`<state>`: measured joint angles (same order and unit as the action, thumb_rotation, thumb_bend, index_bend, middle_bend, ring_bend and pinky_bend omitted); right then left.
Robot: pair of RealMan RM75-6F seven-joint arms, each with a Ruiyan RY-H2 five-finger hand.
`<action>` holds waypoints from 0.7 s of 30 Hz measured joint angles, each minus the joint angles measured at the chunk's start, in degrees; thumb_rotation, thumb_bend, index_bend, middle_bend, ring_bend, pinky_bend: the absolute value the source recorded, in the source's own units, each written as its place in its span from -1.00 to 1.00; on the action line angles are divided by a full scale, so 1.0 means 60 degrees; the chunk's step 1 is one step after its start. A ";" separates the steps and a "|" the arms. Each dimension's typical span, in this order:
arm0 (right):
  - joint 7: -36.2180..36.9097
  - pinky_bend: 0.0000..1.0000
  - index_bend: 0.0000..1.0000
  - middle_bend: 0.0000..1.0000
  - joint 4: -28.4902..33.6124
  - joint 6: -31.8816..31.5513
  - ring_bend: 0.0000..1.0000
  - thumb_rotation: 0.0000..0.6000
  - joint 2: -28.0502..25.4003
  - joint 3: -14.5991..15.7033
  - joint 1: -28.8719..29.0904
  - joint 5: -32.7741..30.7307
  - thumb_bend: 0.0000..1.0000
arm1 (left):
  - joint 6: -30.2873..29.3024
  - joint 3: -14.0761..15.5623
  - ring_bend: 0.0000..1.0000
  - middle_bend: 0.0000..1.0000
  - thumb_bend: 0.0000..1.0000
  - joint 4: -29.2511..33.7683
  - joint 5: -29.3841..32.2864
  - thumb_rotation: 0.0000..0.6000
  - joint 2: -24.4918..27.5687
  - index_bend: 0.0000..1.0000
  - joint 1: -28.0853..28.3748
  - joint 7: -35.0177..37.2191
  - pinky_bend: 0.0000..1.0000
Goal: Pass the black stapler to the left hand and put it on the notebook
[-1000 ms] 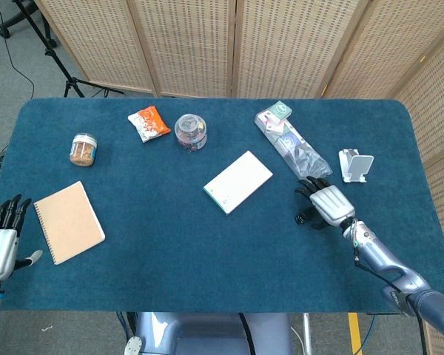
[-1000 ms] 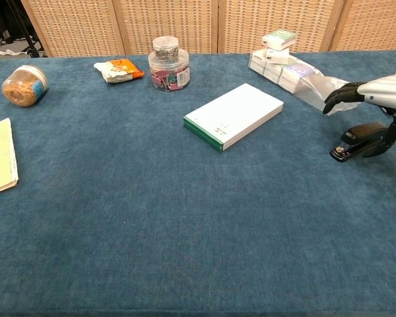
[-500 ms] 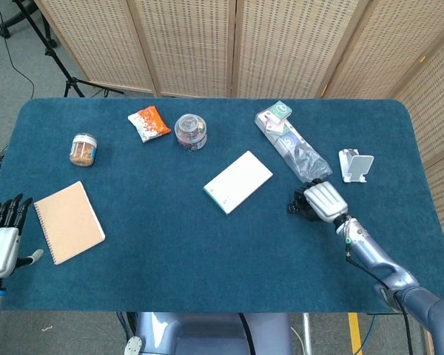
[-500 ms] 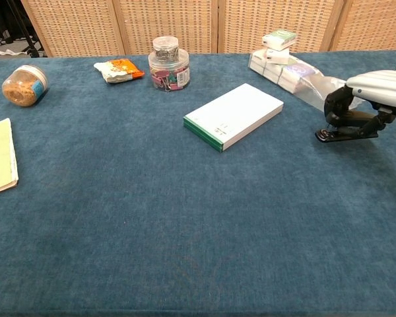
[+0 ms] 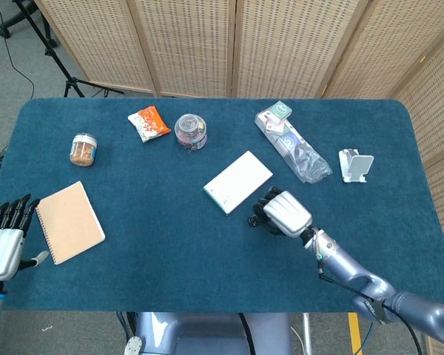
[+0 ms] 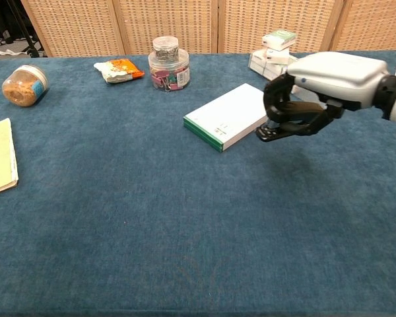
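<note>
My right hand grips the black stapler, held above the cloth just right of the white box, its nose poking out to the left under the fingers. The tan spiral notebook lies flat near the table's left edge. My left hand hovers open at that left edge, fingers spread, just left of the notebook; the chest view does not show it.
A white box lies mid-table. A clip jar, snack packet and small food jar stand at the back left. Bagged packets and a white stand sit at the back right.
The right hand closed on the stapler, lifted it off the cloth and carried it left toward the white box. The left hand has barely moved.
</note>
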<state>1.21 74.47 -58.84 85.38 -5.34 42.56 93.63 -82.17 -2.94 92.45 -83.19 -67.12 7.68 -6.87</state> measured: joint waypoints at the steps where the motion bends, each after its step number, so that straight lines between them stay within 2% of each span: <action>1: -0.0349 -0.39 0.09 0.13 0.0233 0.0170 -0.10 1.00 0.0056 -0.0100 0.0106 -0.0136 0.61 | -0.0026 0.0023 -1.00 -1.00 -1.00 0.0014 -0.0058 1.00 0.0022 -1.00 -0.0011 0.0049 -1.00; 4: -0.1486 -0.39 0.09 0.13 0.0826 0.0744 -0.10 1.00 0.0377 -0.0443 0.0487 -0.0711 0.62 | -0.0033 0.0133 -1.00 -1.00 -1.00 -0.0003 -0.0196 1.00 0.0056 -1.00 -0.0034 0.0152 -1.00; 8: -0.3046 -0.39 0.09 0.13 0.1236 0.1400 -0.10 1.00 0.1237 -0.0874 0.1051 -0.1666 0.63 | 0.0062 0.0166 -1.00 -1.00 -1.00 -0.0030 -0.0214 1.00 0.0142 -1.00 -0.0018 0.0368 -1.00; 14: -0.5109 -0.39 0.09 0.13 0.1208 0.1780 -0.08 1.00 0.2573 -0.1247 0.1662 -0.3052 0.64 | 0.0074 0.0110 -1.00 -1.00 -1.00 -0.0028 -0.0120 1.00 0.0285 -1.00 -0.0025 0.0652 -1.00; 21: -0.6972 -0.39 0.09 0.13 0.0839 0.1616 -0.08 1.00 0.3837 -0.1380 0.2070 -0.4313 0.66 | 0.0287 0.0148 -1.00 -1.00 -1.00 0.0014 -0.0062 1.00 0.0359 -1.00 0.0032 0.0600 -1.00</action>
<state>-40.62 79.50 -49.15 108.40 -13.62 54.98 67.76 -80.45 -2.05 92.54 -83.56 -64.96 7.87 -3.27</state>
